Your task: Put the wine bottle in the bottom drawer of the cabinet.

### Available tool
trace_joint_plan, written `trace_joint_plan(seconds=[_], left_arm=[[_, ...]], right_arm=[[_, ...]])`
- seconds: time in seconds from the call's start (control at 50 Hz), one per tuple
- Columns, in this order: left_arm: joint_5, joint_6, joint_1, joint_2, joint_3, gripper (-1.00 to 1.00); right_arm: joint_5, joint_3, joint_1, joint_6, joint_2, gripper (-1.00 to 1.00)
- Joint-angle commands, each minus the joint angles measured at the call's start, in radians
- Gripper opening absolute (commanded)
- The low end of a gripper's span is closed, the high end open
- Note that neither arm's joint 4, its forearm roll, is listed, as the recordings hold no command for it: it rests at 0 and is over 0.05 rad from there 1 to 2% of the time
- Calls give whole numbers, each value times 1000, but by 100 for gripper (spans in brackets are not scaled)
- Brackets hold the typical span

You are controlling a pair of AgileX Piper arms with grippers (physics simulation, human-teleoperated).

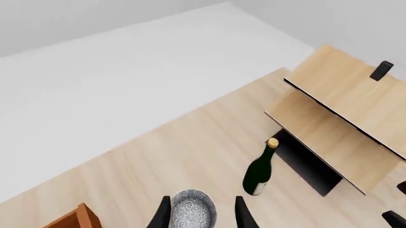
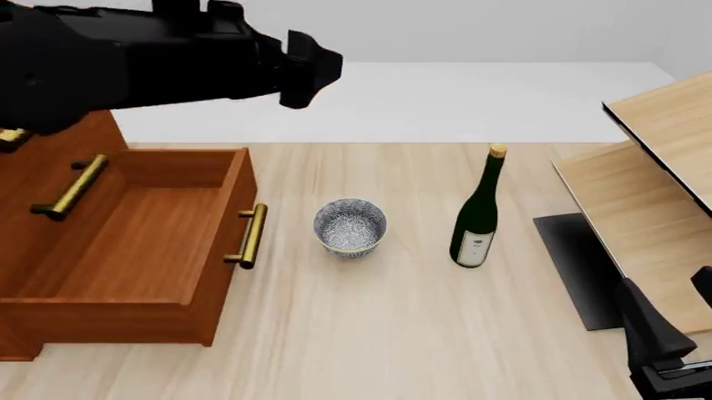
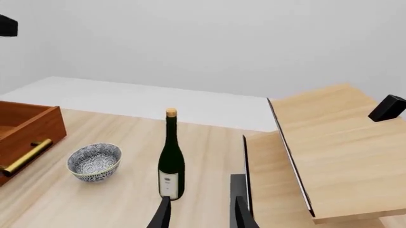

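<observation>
Wine bottle stands upright mid-bench, right of the bowl, long axis vertical. We see the right jaws open, empty, nearer to it; left jaws open, empty, high above the pulled-out bottom drawer.

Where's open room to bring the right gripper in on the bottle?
Bare tabletop lies between the wine bottle and the shelf unit, and across the near edge. Tighter on its other side: the bowl stands between it and the open bottom drawer.

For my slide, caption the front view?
Wine bottle upright between bowl and shelf unit; bottom drawer open.
</observation>
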Motion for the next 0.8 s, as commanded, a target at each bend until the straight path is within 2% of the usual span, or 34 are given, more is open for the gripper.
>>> trace_joint_plan(seconds=[0.02,0.14,0.18,0.22,0.28,0.62,0.8], left_arm=[[16,30,-45,108,-143,100],[20,25,-93,148,-203,100],[23,32,-93,171,-231,100],[28,75,-99,193,-253,100],[40,62,-116,209,-278,100],[93,120,-192,345,-441,100],[104,113,-196,403,-498,100]], right_arm=[[1,-3,6,-4,-1,100],[2,-8,8,-2,-2,100],[4,-10,11,-1,-3,100],[4,-9,16,-2,-2,100],[4,-9,23,-3,-1,100],[4,-13,24,8,2,100],[8,-10,31,14,-2,100]])
